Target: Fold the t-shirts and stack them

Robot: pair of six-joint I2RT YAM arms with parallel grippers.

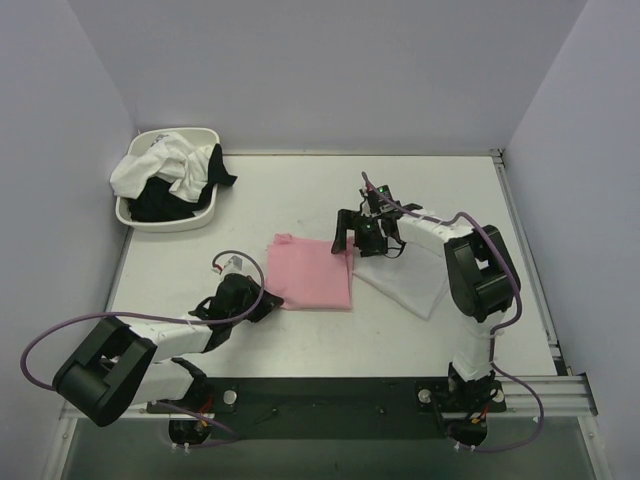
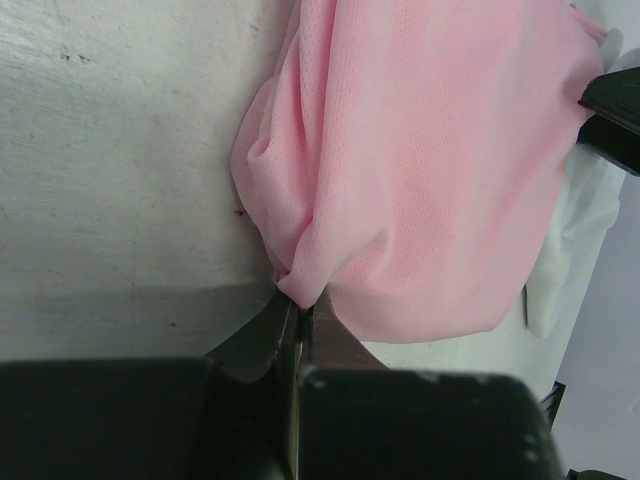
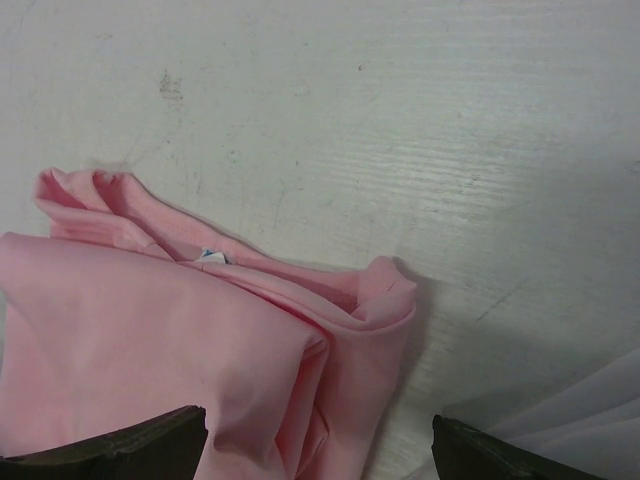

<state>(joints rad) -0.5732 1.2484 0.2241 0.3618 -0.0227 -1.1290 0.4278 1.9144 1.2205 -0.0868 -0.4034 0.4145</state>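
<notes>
at the left edge of the pink t-shirt (image 1: 312, 275) the left pincer (image 2: 298, 305) nips cloth; right pincer (image 3: 318, 445) gapes wide opposite.

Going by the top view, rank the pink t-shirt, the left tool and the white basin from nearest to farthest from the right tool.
1. pink t-shirt: right beside the open right tool, on the left arm's side.
2. left tool: across the shirt, nearer the arm bases, shut on its near corner.
3. white basin: far off at the back left.
</notes>
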